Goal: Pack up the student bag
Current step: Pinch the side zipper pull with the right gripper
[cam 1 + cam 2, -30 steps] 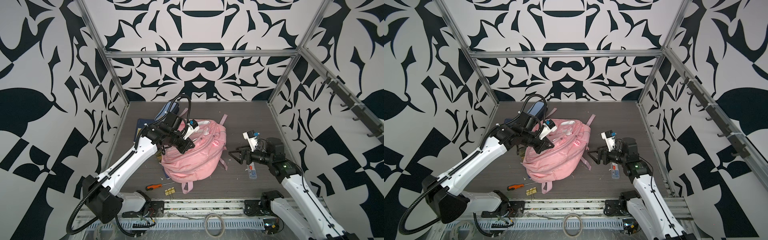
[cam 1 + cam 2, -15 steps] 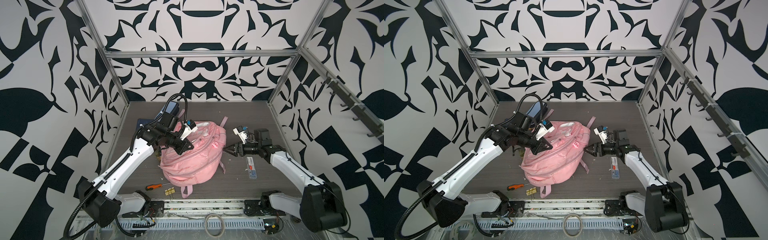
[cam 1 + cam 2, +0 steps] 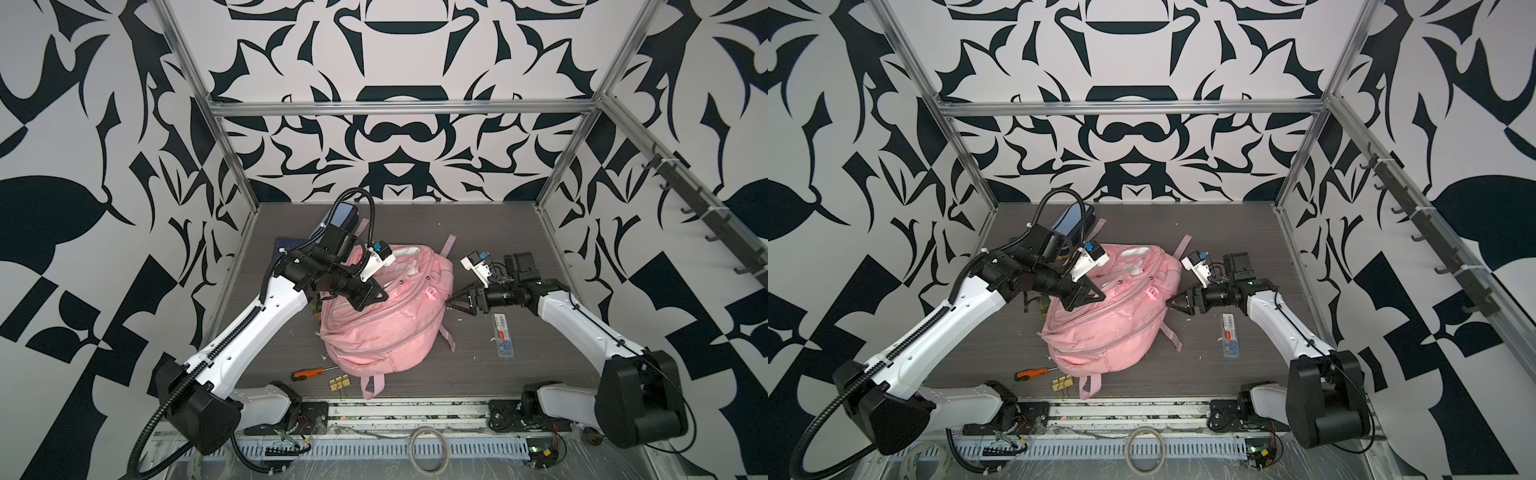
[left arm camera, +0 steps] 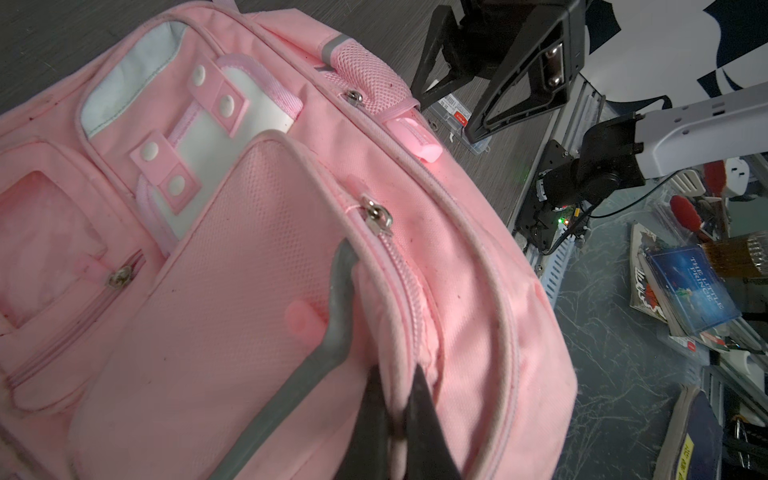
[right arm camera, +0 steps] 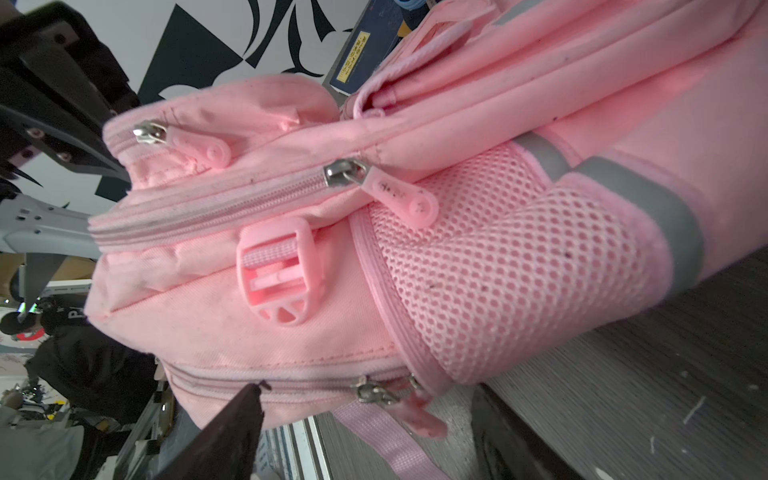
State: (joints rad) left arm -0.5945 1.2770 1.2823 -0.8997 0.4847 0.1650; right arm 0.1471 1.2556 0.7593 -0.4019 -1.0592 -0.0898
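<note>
the student bag [image 3: 382, 328] lay slumped in the middle of the dark table [image 3: 478, 232] in both top views, front pockets up, with a strap trailing toward the lower edge of the frame. the left gripper [image 3: 370, 297] sat over the bag's upper left part, jaws pinched together on pink fabric. in the left wrist view its black fingers [image 4: 370, 428] clamped the piped rim of a front pocket at lower centre. the right gripper [image 3: 455, 302] stood at the bag's right flank, jaws spread and holding nothing. in the right wrist view its tips bracketed a small metal slider [image 5: 376, 390] near the bottom of the frame, below the mesh side pocket [image 5: 519, 257].

the main risk looked to be the thin pinch: only a rim of soft cloth was held, so a hard pull from the right could strip it free or drag the whole bag across the table instead of running a zip. the right jaws could also shut on the webbing strap or the mesh rather than a puller, since these crowded together there. the clear case [image 3: 502, 336] lay just below the right forearm, and a low sweep could knock it away. the screwdriver [image 3: 307, 373] and the clips [image 3: 340, 382] at lower left sat close to the bag, and a sliding bag might shove them.
</note>
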